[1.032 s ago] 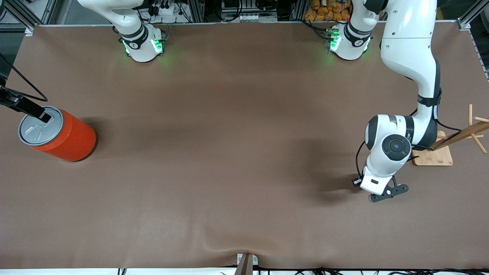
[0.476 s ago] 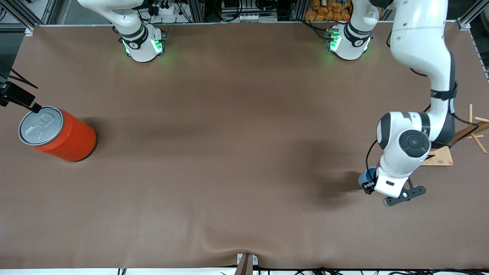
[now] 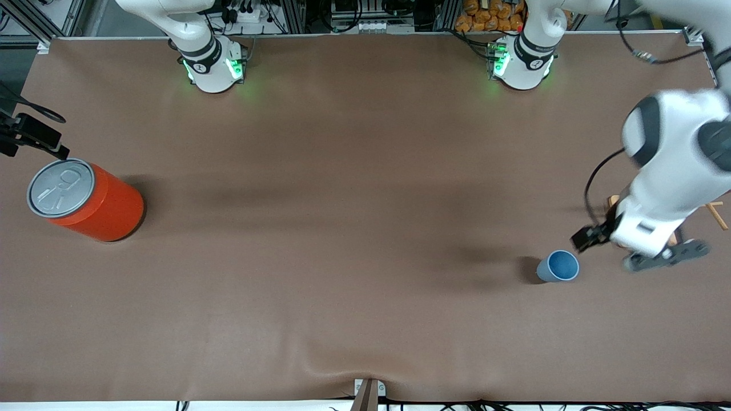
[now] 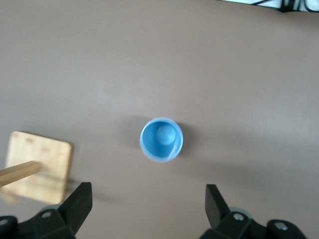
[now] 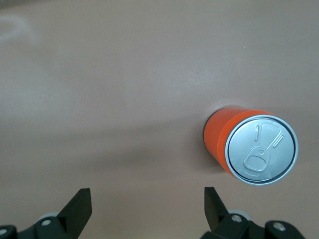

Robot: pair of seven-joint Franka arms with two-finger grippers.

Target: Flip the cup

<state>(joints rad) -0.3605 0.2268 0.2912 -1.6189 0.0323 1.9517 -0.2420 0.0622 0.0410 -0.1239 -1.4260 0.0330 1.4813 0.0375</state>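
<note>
The cup (image 3: 558,266) stands upright on the worktop (image 3: 342,228), mouth up (axis vertical); left end effector (image 4: 148,206) and right end effector (image 5: 147,209) both spread, empty.

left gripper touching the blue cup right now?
Apart. In the left wrist view the left gripper has its fingers wide open, bare table between them and the upright cup.

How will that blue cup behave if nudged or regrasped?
The cup stands upright, mouth up, alone on the table. It looks like small thin plastic, so probably light and easily tipped. Tapered round walls: likely to roll in an arc if toppled, and may slip upward when squeezed.
</note>
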